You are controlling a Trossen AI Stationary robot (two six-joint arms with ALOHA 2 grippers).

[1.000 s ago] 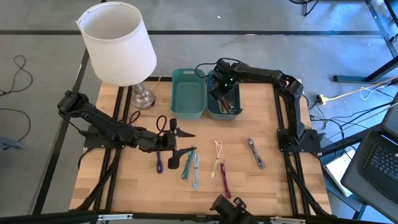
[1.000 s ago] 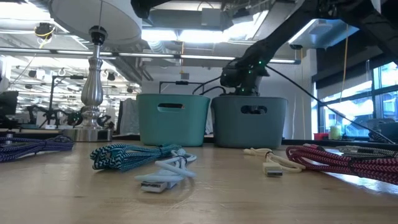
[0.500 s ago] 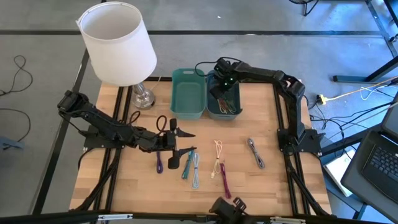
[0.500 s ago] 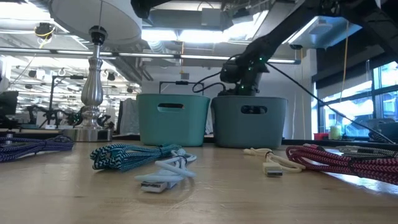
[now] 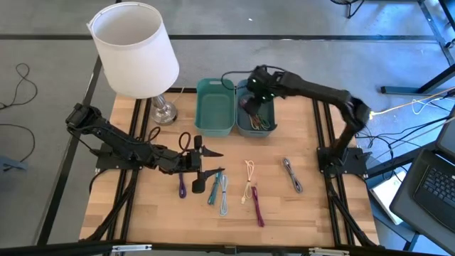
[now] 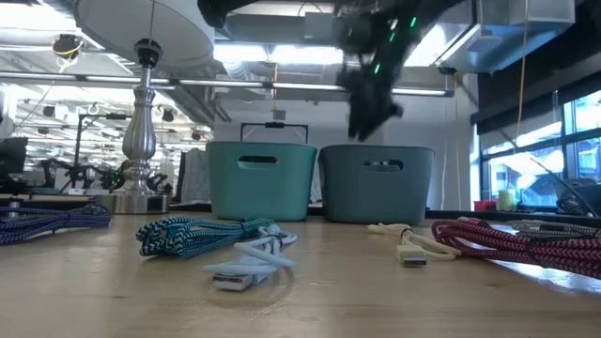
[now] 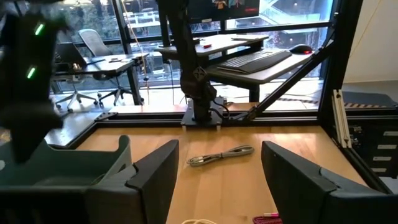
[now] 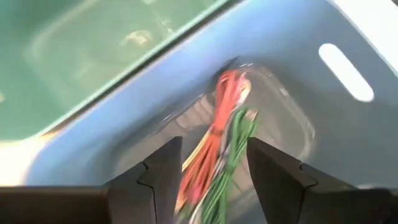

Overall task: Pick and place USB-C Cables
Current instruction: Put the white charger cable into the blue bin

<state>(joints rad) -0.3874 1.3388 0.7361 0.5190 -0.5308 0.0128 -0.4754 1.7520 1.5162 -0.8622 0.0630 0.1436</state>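
Observation:
Several folded USB-C cables lie flat on the wooden table: purple (image 5: 182, 186), teal (image 5: 213, 190), pale grey (image 5: 224, 200), cream (image 5: 249, 171), magenta (image 5: 257, 210) and grey (image 5: 291, 175). Orange and green cables (image 8: 217, 143) lie on the floor of the blue-grey bin (image 5: 274, 114). My right gripper (image 8: 212, 149) hangs open above that bin, pointing steeply down, with nothing between its fingers; the high view shows it (image 5: 257, 87) over the bin's far end. My left gripper (image 5: 208, 162) waits open and level above the table, left of centre.
An empty green bin (image 5: 200, 107) stands just left of the blue-grey one. A lamp with a white shade (image 5: 135, 50) and a silver base (image 5: 163, 110) stands at the far left corner. Bare wood lies along the table's right side.
My right gripper has risen quickly out of the blue-grey bin to just above its rim, its arm swinging out toward the table's right edge. The orange and green cables that it covered now lie in view in the bin.

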